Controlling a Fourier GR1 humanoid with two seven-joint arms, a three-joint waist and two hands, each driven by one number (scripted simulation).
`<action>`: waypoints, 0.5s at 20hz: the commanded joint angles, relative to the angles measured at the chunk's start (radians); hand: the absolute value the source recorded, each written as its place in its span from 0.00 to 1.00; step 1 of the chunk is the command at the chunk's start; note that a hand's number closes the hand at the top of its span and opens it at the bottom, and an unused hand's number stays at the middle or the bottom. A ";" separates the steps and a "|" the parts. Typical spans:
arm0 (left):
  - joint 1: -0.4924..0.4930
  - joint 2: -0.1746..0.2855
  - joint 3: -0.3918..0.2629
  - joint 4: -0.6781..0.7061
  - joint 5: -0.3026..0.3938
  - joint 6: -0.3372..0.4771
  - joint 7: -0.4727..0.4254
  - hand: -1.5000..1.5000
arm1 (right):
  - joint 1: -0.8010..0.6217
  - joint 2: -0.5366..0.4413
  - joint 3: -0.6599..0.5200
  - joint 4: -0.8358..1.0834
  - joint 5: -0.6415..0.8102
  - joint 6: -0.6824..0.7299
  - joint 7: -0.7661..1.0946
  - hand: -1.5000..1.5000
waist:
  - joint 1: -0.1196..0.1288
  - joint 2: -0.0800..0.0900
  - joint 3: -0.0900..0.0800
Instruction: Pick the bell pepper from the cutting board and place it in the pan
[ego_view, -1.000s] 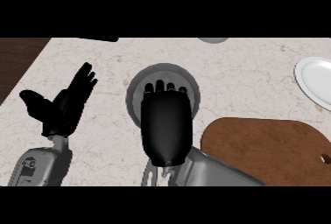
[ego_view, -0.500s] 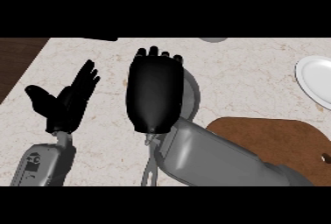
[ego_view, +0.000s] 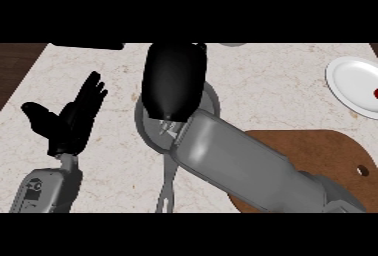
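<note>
This is a kitchen, shown by a pale marbled counter (ego_view: 273, 85) that carries a grey pan (ego_view: 145, 125) with a long handle at the middle, a brown wooden cutting board (ego_view: 332, 149) at the near right and a white plate (ego_view: 351, 82) at the far right.

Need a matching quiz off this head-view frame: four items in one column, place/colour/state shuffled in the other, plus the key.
Column A
1. left robot hand
2. right robot hand
3. cutting board
4. plate

Column B
a. white, at the view's right edge
b. brown, lower right
c. open, fingers up, at the view's left
d. covering much of the grey pan

Pairs: 1-c, 2-d, 3-b, 4-a
</note>
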 joint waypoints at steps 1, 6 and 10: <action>-0.001 -0.011 0.003 -0.006 -0.009 0.022 0.005 0.50 | 0.002 0.015 0.000 0.095 -0.016 -0.156 0.148 1.00 | -0.029 0.001 0.002; 0.004 0.014 0.031 -0.020 0.014 0.002 0.020 0.50 | 0.094 0.015 0.024 0.197 -0.038 -0.349 0.038 1.00 | -0.026 0.006 0.002; 0.024 0.040 0.061 0.012 0.031 -0.040 -0.035 0.50 | 0.082 0.015 0.020 0.335 -0.103 -0.433 -0.064 1.00 | -0.023 0.010 0.002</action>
